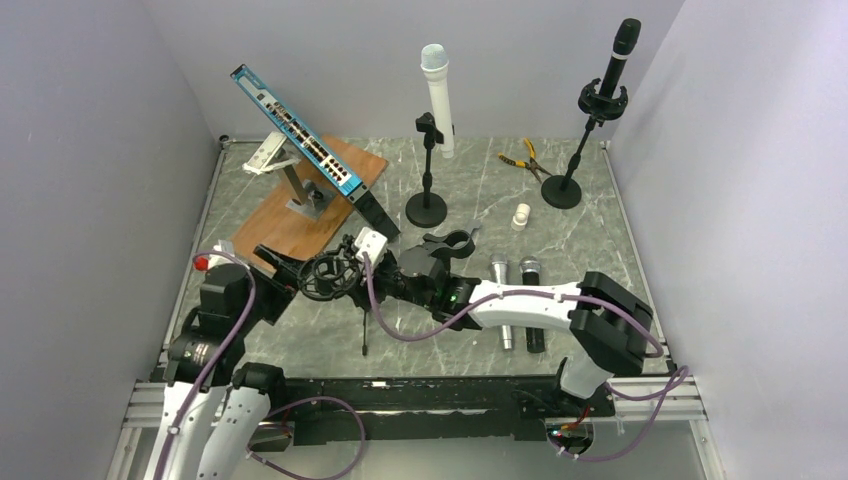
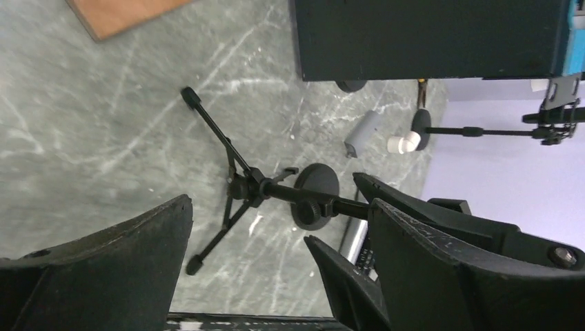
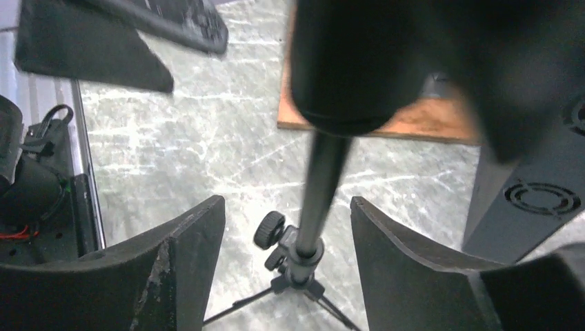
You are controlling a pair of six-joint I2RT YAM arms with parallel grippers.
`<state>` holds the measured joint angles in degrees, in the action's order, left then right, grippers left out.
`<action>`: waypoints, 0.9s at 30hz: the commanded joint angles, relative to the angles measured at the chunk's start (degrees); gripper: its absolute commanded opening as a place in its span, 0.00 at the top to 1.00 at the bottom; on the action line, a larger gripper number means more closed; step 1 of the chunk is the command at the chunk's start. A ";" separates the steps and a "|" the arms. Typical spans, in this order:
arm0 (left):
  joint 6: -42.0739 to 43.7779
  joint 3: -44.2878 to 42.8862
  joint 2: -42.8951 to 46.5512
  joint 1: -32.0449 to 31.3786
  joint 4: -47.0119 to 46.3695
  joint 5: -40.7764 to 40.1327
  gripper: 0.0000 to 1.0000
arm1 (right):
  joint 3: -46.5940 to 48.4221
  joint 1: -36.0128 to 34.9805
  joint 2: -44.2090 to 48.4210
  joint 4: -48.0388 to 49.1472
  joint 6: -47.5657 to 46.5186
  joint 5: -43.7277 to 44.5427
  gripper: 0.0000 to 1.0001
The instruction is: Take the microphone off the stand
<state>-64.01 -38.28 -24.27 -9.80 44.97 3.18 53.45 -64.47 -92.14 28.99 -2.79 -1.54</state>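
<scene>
Just left of the tripod stand [image 3: 319,193], level with its black ring mount [image 1: 330,275], the left gripper [image 2: 276,221] hangs with fingers spread. From the stand's right, the right gripper [image 3: 286,200] straddles the pole, fingers wide, touching nothing. A silver microphone [image 1: 499,272] and a black microphone [image 1: 531,270] lie right of the stand, partly under the right arm. The mount holds no microphone.

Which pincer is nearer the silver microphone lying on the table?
Right. The right pincer straddles the tripod stand left of the silver microphone; the left pincer is beyond that stand.
</scene>
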 commanded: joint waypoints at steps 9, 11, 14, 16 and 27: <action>22.39 -9.41 4.19 0.05 0.82 -2.96 0.01 | -1.96 -4.64 15.93 -16.74 4.15 10.91 0.17; 24.19 -10.45 3.93 0.05 0.05 -1.46 0.01 | -0.85 -4.59 17.56 -20.62 4.28 11.64 0.16; 26.24 -12.32 2.88 0.05 0.48 -0.32 0.01 | 0.24 -4.63 20.21 -26.11 4.21 12.49 0.15; 27.73 -13.49 2.44 0.05 0.89 0.53 0.02 | -0.01 -4.71 22.52 -28.50 4.11 12.53 0.15; 36.46 -15.39 -1.04 0.05 -9.45 21.20 0.01 | 1.87 -4.38 38.17 -36.81 6.60 29.83 0.02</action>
<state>-31.62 -51.48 -22.44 -9.80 43.46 12.95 51.77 -69.10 -57.78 -5.39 2.15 18.13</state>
